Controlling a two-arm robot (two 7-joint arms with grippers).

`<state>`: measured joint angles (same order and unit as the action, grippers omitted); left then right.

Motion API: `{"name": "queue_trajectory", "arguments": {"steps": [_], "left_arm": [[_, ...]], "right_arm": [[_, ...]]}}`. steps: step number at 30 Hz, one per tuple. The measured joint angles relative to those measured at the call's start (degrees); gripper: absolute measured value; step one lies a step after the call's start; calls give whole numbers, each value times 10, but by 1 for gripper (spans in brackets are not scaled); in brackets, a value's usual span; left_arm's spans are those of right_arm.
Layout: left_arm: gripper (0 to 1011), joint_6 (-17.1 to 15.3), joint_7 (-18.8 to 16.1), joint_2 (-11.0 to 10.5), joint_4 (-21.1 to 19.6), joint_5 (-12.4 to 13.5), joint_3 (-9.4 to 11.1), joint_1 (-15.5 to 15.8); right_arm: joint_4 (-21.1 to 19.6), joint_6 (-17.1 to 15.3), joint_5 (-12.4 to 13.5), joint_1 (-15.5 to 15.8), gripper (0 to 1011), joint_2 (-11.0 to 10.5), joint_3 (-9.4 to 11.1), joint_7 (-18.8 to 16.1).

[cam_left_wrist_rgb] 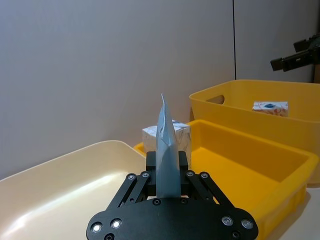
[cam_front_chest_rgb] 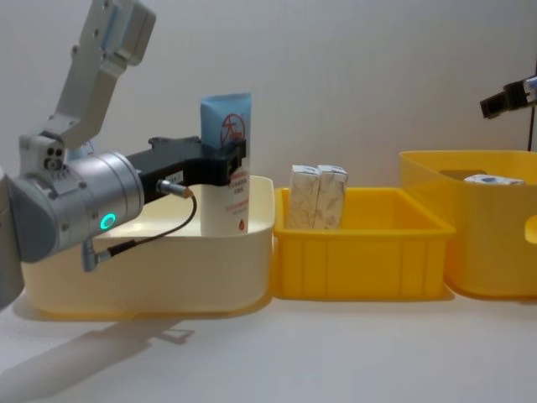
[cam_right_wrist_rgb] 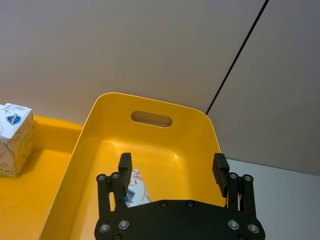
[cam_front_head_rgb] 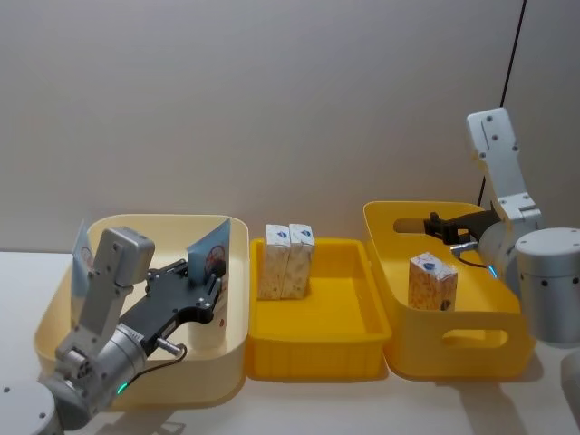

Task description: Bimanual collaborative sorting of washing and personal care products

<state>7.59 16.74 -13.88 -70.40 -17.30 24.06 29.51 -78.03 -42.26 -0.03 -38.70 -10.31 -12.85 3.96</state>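
My left gripper (cam_front_head_rgb: pixel 212 283) is shut on a pale blue-and-white squeeze tube (cam_front_head_rgb: pixel 209 252), held upright over the right side of the cream bin (cam_front_head_rgb: pixel 54 337). In the left wrist view the tube (cam_left_wrist_rgb: pixel 166 150) stands edge-on between the fingers. A second tube (cam_front_head_rgb: pixel 83 258) leans at the bin's far left. Two speckled boxes (cam_front_head_rgb: pixel 285 260) stand side by side in the middle yellow tray (cam_front_head_rgb: pixel 317 349). Another box (cam_front_head_rgb: pixel 431 282) stands in the right yellow bin (cam_front_head_rgb: pixel 453 349). My right gripper (cam_right_wrist_rgb: pixel 172 167) is open above that bin, with the box (cam_right_wrist_rgb: pixel 134 189) below it.
The three containers sit in a row, touching, on a white table (cam_front_head_rgb: pixel 308 408) in front of a grey wall. The right bin has handle slots (cam_front_head_rgb: pixel 471 339). A black cable (cam_front_head_rgb: pixel 512 54) runs down the wall behind my right arm.
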Motion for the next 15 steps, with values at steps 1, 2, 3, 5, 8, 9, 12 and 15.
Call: {"name": "queue_trajectory", "arguments": {"steps": [1,2,3,5,8,9,12,15], "left_arm": [[227,3,3,1,1,-1,-1,2],[227,5,5,2,2,-1,-1,3],[227,7,6,2,2,-2,-1,3],[227,10,9,4,3,-3,-2,5],[227,15,13,6,4,-5,-5,8],[227,16,14,6,4,-5,-5,9],[227,19,16,6,3,-5,-8,10],[227,21,16,5,-3,-2,-12,11]], "right_arm": [[0,0,0,0,1001,0,0,0],[0,0,0,0,1001,0,0,0],[0,0,0,0,1001,0,0,0],[0,0,0,0,1001,0,0,0],[0,0,0,0,1001,0,0,0],[0,0,0,0,1001,0,0,0],[0,0,0,0,1001,0,0,0],[0,0,0,0,1001,0,0,0]]}}
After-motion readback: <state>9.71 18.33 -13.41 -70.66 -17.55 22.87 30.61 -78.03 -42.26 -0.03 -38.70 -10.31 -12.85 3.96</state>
